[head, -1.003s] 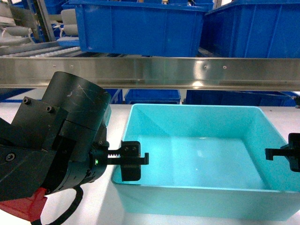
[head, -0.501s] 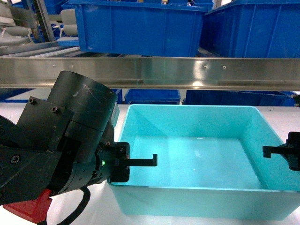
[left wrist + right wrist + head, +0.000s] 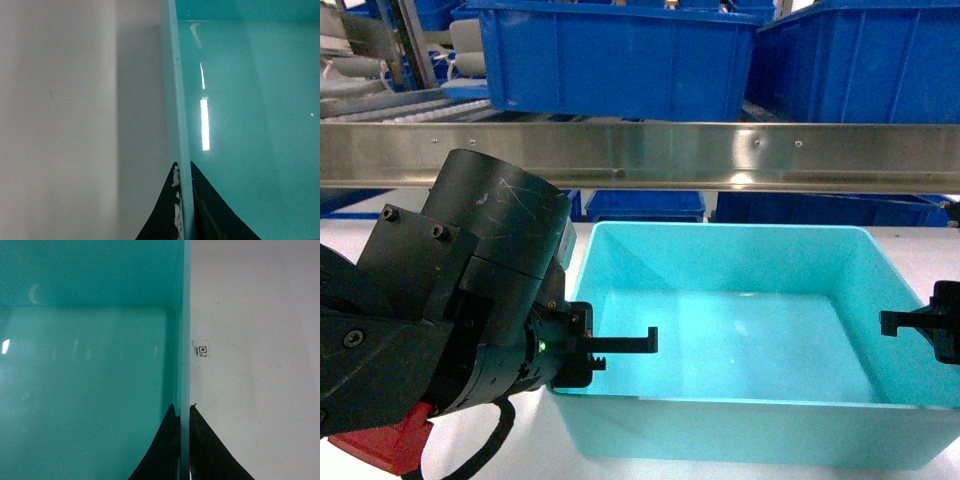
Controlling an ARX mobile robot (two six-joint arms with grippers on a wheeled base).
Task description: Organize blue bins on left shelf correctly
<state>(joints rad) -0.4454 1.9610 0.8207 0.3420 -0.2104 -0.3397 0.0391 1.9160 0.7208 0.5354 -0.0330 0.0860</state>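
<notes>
Turquoise bin sits empty on white tabletop, just below and in front of steel shelf w/ darker blue crates above. L gripper is clamped on bin's left wall, R gripper on the right wall, one finger inside and one outside each rim. Symmetric two-sided pinch prob. chosen to keep the wide tub level for lifting; bin not yet on shelf.

A warehouse or factory storage area.

A steel rack with roller tracks crosses the room, and big dark blue crates stand on it, with more blue crates below the rail. In front is a plain white table with a small square code sticker on it.
</notes>
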